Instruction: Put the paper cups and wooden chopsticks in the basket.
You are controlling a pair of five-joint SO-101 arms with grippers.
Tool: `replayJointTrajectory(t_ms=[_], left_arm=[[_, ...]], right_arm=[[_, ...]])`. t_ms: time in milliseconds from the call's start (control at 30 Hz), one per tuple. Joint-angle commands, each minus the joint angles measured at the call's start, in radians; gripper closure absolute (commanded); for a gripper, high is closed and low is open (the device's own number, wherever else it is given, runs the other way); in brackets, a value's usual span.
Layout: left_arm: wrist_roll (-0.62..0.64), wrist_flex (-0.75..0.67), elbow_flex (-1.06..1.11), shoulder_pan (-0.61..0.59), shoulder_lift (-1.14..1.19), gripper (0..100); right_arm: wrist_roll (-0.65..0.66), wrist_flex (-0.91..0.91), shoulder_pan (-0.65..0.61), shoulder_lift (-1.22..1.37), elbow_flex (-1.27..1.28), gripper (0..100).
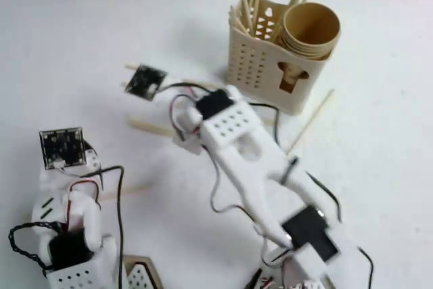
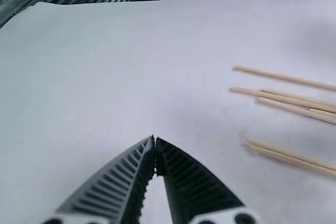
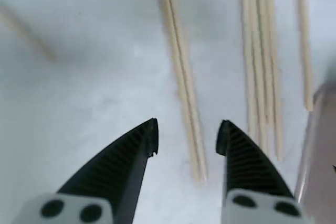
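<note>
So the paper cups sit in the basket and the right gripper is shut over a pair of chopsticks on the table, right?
Not quite. The right gripper is open, not shut: the right wrist view shows its jaws apart with the pair of chopsticks between them. The paper cups do sit in the basket.
</note>
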Motion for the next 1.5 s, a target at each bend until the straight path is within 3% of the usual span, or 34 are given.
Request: replayJointTrajectory(t_ms=[0, 133, 533, 733, 833, 1033, 1467], left_arm=[[0.003, 0.003, -0.006, -0.008, -0.013, 97], [0.003, 0.003, -0.006, -0.008, -0.013, 97], [0.003, 0.003, -0.005, -0.005, -0.013, 97], [0.003, 0.003, -0.005, -0.005, -0.013, 97], [0.003, 0.003, -0.005, -0.005, -0.013, 97], [0.003, 0.003, -0.005, -0.005, -0.013, 97], [0.002, -0.005, 0.011, -0.005, -0.015, 97]], right_arm=[[0.077, 0.005, -0.019, 0.102, -0.092, 75.1], [0.140, 0.005, -0.025, 0.234, -0.169, 75.1], [0.146, 0.007, -0.019, 0.489, -0.377, 75.3], [0.149, 0.008, -0.019, 0.593, -0.442, 89.0], [0.238, 0.056, -0.019, 0.634, -0.470, 94.7], [0.276, 0.189, -0.019, 0.714, -0.582, 97.9], [0.245, 0.354, 0.019, 0.559, -0.649, 97.9]])
